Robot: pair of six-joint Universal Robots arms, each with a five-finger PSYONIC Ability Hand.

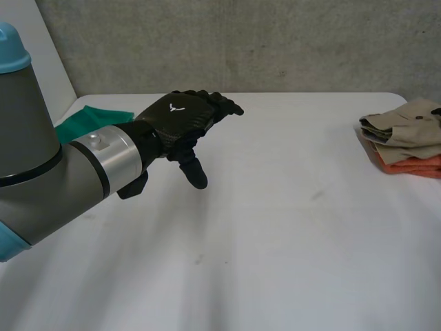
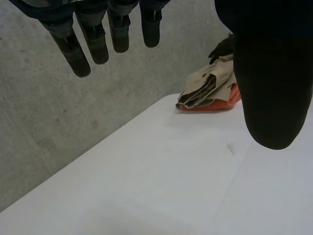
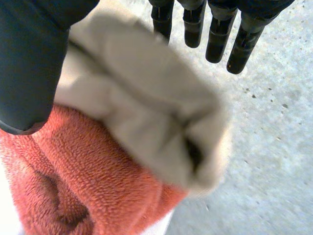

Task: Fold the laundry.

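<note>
Two open hands, one folded stack at the table's right edge.
White table (image 1: 289,227) carries all the items. Left arm (image 1: 41,158) reaches over the table's left half. Left hand (image 1: 180,118) hovers above the surface with fingers straight and thumb hanging down, holding nothing. Beige cloth (image 1: 406,124) lies folded on top of an orange towel (image 1: 413,165) at the right edge. Right hand (image 3: 29,58) is over this stack, fingers extended past the beige cloth, thumb alongside it, no grasp evident. Green cloth (image 1: 86,121) lies at the far left corner.
</note>
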